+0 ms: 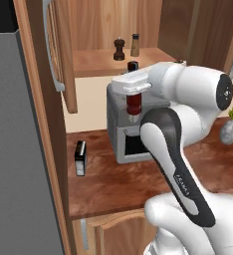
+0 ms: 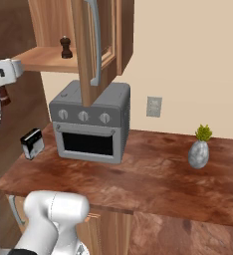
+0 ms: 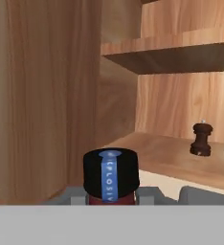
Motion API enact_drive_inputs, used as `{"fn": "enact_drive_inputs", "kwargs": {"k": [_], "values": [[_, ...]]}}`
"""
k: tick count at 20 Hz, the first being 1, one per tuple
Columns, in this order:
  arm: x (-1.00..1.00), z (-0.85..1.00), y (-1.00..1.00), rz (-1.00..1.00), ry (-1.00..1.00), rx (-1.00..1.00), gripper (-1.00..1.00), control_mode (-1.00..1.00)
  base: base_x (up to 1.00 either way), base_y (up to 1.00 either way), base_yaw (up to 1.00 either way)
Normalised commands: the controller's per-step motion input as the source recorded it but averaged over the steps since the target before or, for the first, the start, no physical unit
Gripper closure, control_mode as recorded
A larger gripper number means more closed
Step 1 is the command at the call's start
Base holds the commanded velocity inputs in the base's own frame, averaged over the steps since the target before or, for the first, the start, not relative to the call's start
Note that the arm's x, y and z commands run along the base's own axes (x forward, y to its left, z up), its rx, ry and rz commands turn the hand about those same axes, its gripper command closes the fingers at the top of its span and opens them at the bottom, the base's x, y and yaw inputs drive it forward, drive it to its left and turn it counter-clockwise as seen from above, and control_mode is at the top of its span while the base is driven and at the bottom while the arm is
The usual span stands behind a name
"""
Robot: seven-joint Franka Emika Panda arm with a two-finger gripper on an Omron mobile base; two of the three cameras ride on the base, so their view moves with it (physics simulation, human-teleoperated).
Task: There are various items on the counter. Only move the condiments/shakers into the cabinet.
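Left base view, left to right. Lower left, on the reddish-brown wood-grain counter point(image 1: 113, 184): small black-and-white rectangular box point(image 1: 80, 158), lying well apart from everything else and best left where it is. Upper centre, inside the open reddish-brown wooden wall cabinet point(image 1: 96, 62), on its shelf: dark brown knobbed pepper mill point(image 1: 119, 49), and just right of it the tan shaker with dark cap point(image 1: 135, 45). Two of three condiments judged already stowed. Centre of frame, in front of the grey toaster oven point(image 1: 119, 142): two-finger gripper point(image 1: 133, 92), closed tight around the red sauce bottle with black cap point(image 1: 134, 102), held up off the counter, just below shelf level. Exact finger contact hard to make out, probably at the neck. Remaining: raising the bottle onto the shelf beside the other two and letting go.
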Motion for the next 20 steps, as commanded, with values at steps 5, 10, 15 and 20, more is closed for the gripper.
{"fn": "enact_drive_inputs", "kwargs": {"k": [5,10,15,20], "values": [[0.03,0.16,0.03,-0.19,-0.24,-0.06,1.0,-1.0,0.0,0.0,0.0],[0.33,0.56,0.2,-0.37,-0.07,0.03,1.0,-1.0,0.0,0.0,0.0],[0.27,0.2,-0.13,-0.29,0.0,0.25,1.0,-1.0,0.0,0.0,0.0],[0.07,0.01,-0.23,-0.02,0.0,0.22,1.0,-1.0,0.0,0.0,0.0]]}}
